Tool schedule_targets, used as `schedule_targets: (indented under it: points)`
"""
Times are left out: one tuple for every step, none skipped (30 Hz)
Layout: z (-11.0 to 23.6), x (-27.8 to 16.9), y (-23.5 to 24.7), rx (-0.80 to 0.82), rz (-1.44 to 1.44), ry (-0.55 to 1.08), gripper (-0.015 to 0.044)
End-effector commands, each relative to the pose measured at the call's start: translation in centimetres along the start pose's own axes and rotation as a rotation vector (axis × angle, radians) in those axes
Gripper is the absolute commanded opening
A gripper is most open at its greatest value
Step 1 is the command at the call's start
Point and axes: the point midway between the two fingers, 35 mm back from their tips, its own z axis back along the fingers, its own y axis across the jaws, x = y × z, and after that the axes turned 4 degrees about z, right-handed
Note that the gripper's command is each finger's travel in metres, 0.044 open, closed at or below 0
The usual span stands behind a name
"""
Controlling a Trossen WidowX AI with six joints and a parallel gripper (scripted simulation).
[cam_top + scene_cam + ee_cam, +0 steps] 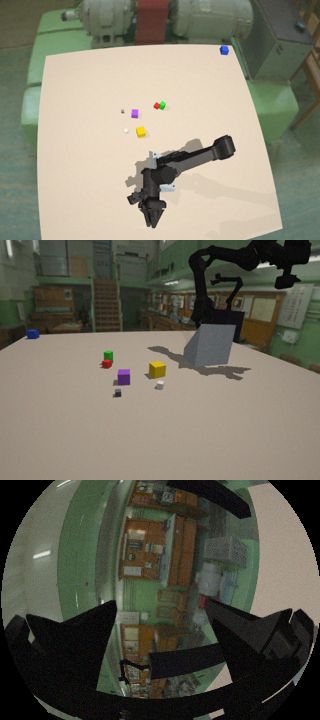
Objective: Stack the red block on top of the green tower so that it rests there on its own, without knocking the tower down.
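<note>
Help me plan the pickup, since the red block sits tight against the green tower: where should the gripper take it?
Come from above. Probably grip the red block on the two free side faces that run toward the green tower, so neither finger enters the closed seam between them. The gripper is open.

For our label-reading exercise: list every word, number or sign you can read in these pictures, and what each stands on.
None can be read.
Wall charts behind the table: markings too blurred to read.
The coloured blocks, such as the red block, carry no text.

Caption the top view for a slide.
Red block beside green tower; open tool far off, facing away.
</note>
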Motion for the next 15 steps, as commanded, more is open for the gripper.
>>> schedule_targets:
  points:
    - [0.1,0.2,0.1,0.002,0.002,-0.008,0.0426]
    - [0.4,0.8,0.2,0.009,0.009,-0.031,0.0440]
    - [1.0,1.8,0.5,0.019,0.019,-0.070,0.0440]
    - [1.7,3.0,0.8,0.029,0.032,-0.118,0.0440]
    - [2.5,4.1,1.0,0.038,0.044,-0.165,0.0440]
    - [3.3,5.3,1.2,0.044,0.056,-0.213,0.0440]
    - [4.2,6.4,1.4,0.049,0.067,-0.261,0.0440]
    - [5.1,7.5,1.6,0.052,0.078,-0.308,0.0440]
    - [6.1,8.6,1.7,0.053,0.088,-0.356,0.0440]
    - [7.1,9.6,1.8,0.052,0.098,-0.403,0.0440]
    - [8.0,10.3,1.6,0.053,0.108,-0.432,0.0440]
    - [9.0,11.0,1.4,0.052,0.116,-0.462,0.0440]
    - [9.9,11.7,1.2,0.049,0.124,-0.493,0.0440]
    - [10.7,12.4,1.2,0.045,0.130,-0.527,0.0440]
    - [11.5,13.0,1.1,0.040,0.135,-0.560,0.0440]
